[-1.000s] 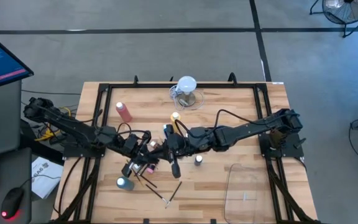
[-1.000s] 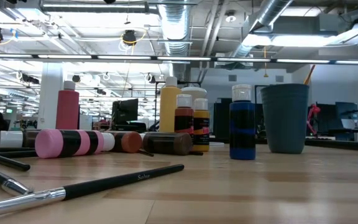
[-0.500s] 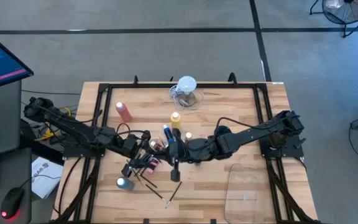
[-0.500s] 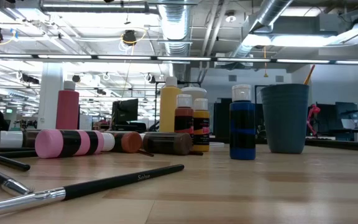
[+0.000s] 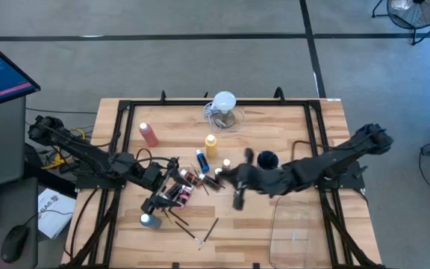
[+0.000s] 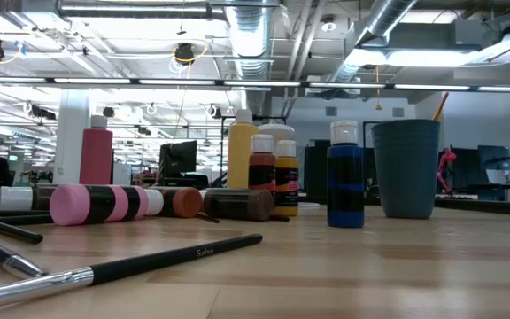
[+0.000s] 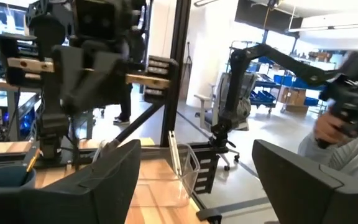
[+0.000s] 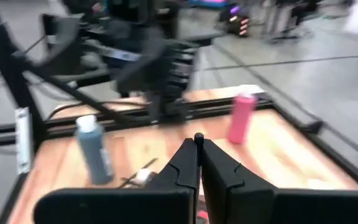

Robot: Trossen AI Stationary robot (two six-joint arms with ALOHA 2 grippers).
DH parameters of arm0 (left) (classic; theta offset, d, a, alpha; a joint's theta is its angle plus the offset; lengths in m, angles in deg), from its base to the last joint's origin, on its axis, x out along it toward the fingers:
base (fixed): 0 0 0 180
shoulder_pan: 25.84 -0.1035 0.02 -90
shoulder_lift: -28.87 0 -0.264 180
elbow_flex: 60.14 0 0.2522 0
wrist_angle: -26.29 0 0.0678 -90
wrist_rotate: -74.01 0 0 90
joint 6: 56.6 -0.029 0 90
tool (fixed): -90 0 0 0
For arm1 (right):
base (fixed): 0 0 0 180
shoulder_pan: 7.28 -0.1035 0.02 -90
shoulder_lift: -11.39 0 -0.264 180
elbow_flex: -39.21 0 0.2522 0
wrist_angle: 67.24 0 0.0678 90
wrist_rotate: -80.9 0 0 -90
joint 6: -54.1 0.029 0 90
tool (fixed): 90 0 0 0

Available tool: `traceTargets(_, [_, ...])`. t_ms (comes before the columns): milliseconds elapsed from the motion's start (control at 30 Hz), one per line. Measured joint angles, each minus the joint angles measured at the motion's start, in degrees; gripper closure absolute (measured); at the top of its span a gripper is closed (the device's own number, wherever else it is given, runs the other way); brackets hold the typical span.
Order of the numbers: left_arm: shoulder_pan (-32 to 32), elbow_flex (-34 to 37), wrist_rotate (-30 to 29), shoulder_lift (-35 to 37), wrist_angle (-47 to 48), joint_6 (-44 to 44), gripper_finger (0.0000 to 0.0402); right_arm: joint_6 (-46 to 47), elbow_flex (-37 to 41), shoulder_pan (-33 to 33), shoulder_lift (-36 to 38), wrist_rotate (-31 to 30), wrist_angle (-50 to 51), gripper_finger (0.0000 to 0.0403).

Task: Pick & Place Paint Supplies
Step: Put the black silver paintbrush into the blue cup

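Spreading wide, the left gripper [image 5: 172,173] has its fingers [image 7: 104,180] released with nothing between them; just beside its fingertips lie several small white-capped paint bottles [image 5: 189,178] and a pink one [image 6: 96,203] on their sides. Thin dark paintbrushes [image 5: 192,232] lie near, toward the table's front edge. The right gripper [image 5: 237,196] has its fingers [image 8: 188,165] clenched together on nothing, just beyond the small bottles. Near it stand a small blue paint bottle [image 5: 200,159], the yellow squeeze bottle [image 5: 211,143] and a dark cup [image 5: 266,159]. Well apart from both stands the pink-red squeeze bottle [image 5: 148,134].
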Motion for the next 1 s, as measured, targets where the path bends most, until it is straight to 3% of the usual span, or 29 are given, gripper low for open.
traceTargets(100, [0.0, 0.0, 0.0, 0.0, -0.3, 0.0, 0.0104, 1.4, 8.4, -0.9, 7.0, -5.2, -3.5, 0.0403])
traceTargets(233, [-0.2, 0.0, -0.1, 0.0, -0.3, -0.1, 0.0104, 4.6, 18.0, -2.4, 14.9, -17.5, -4.3, 0.0403])
traceTargets(500, [-0.2, 0.0, -0.8, 0.0, -0.2, -1.5, 0.0105, 11.8, 28.1, -6.3, 21.4, -33.6, -0.5, 0.0403])
traceTargets(833, [-0.2, 0.0, -1.2, 0.0, -0.2, -1.5, 0.0106, 14.9, 28.3, -6.8, 21.5, -35.0, 3.0, 0.0403])
traceTargets(1000, [-0.2, 0.0, -1.9, 0.0, -0.2, -1.7, 0.0106, 10.8, 26.4, -6.9, 21.4, -36.1, 0.8, 0.0403])
